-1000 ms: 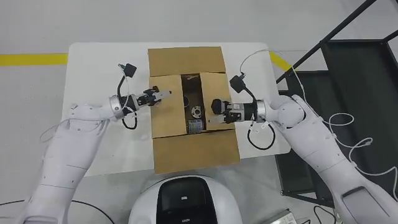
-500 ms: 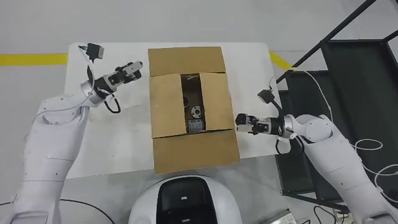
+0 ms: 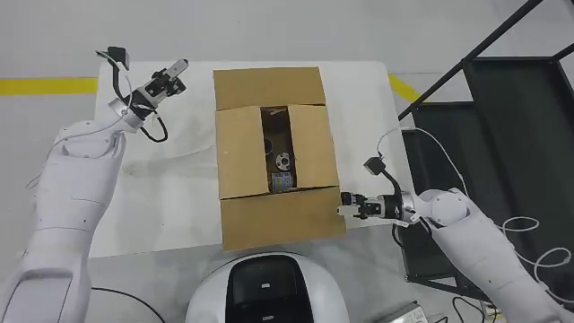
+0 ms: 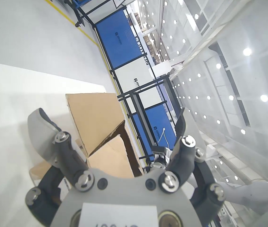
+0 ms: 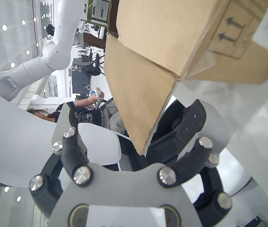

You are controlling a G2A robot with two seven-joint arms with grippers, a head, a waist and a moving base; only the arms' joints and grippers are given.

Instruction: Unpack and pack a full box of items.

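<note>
The brown cardboard box point(image 3: 278, 152) stands in the middle of the white table point(image 3: 161, 188). Its far and near flaps are folded out and the two side flaps lie nearly flat. A gap between them shows several small items point(image 3: 281, 159) inside. My left gripper point(image 3: 177, 70) hovers open and empty over the table's far left part, apart from the box point(image 4: 93, 114). In its own wrist view that left gripper point(image 4: 110, 116) points past the box's far flap. My right gripper point(image 3: 343, 206) is open at the box's near right corner. The corner of the near flap point(image 5: 136, 100) lies between my right gripper's point(image 5: 131, 112) spread fingers.
A black metal rack point(image 3: 502, 126) stands just right of the table. A yellow floor line point(image 3: 45, 85) runs behind the table on the left. Bare tabletop lies to the left of the box. Loose cables hang from both wrists.
Both grippers left the side flaps. The left one swung out to the table's far left; the right one drew back to the box's near right corner. The side flaps stay down.
</note>
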